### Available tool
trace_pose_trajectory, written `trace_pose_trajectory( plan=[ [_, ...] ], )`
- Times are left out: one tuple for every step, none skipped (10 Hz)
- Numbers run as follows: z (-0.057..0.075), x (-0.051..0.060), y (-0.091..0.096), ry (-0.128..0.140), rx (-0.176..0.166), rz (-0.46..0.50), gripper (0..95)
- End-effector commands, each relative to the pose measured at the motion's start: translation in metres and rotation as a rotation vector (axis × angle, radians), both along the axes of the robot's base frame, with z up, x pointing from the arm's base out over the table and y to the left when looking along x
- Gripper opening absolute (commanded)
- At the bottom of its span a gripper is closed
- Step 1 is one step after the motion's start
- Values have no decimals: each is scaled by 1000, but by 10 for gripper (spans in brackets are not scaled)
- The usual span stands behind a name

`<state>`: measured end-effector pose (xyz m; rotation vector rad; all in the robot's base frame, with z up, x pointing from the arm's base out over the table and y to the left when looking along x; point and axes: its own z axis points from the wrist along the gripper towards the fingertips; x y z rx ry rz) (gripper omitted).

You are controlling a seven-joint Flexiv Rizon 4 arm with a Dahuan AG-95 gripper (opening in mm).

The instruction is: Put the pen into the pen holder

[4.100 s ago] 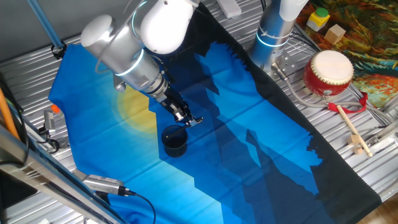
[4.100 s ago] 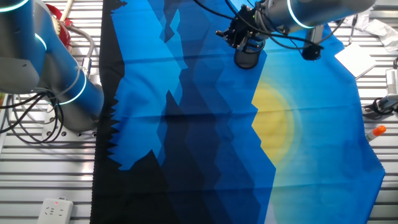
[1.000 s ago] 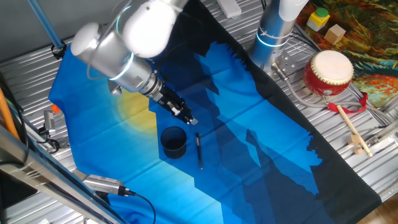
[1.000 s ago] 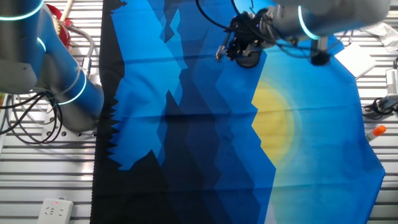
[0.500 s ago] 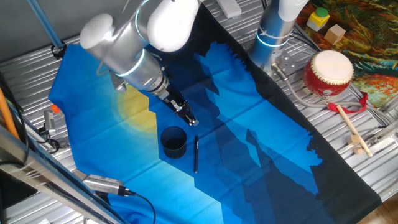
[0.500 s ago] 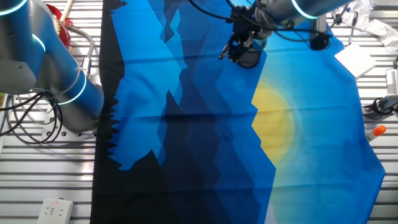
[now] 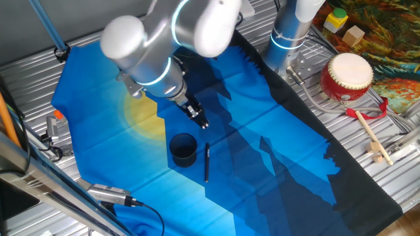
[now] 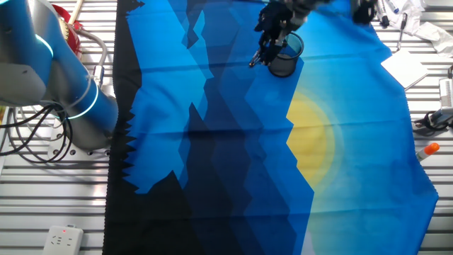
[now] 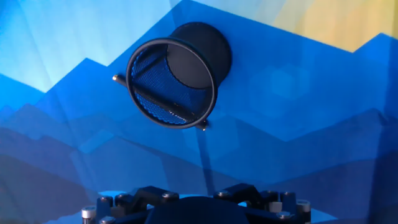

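Note:
The pen point(image 7: 207, 162) is thin and black and lies flat on the blue cloth, just right of the pen holder point(image 7: 184, 149), a small dark mesh cup that stands upright. In the hand view the pen point(image 9: 163, 104) shows through the cup's mesh point(image 9: 186, 62), lying outside on the cloth behind it. My gripper point(image 7: 201, 122) hovers a little above and beyond the cup and holds nothing. Its finger bases stand apart at the bottom of the hand view point(image 9: 198, 202). In the other fixed view the gripper point(image 8: 263, 55) is at the left of the cup point(image 8: 287, 60).
A red-and-white drum point(image 7: 348, 75) and a wooden drumstick beside a red strap lie at the right, off the cloth. A second arm's base point(image 7: 289, 39) stands at the back. An orange-tipped marker point(image 8: 427, 150) and cables lie at the cloth's edge.
Four seconds ago the gripper was right over the cup. Since then the pen has come to lie on the cloth beside the cup. The arm has swung and turned.

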<state>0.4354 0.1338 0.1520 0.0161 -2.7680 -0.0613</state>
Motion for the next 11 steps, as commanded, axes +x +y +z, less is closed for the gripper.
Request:
trace_pose_trajectory(
  plan=[
    [17, -4, -24, -3, -40, 20, 0],
    [20, -5, -29, -3, -42, 20, 0],
    [25, -8, -38, -1, -47, 19, 0],
    [27, -11, -44, -1, -51, 13, 0],
    [27, -12, -46, -2, -54, 5, 0],
    [27, -14, -48, -6, -56, -2, 0],
    [27, -14, -49, -6, -54, -8, 0],
    [28, -14, -48, -6, -53, -13, 0],
    [28, -14, -48, -5, -51, -16, 0],
    [28, -15, -48, -6, -55, -24, 0],
    [28, -15, -48, -5, -60, -38, 0]
  ],
)
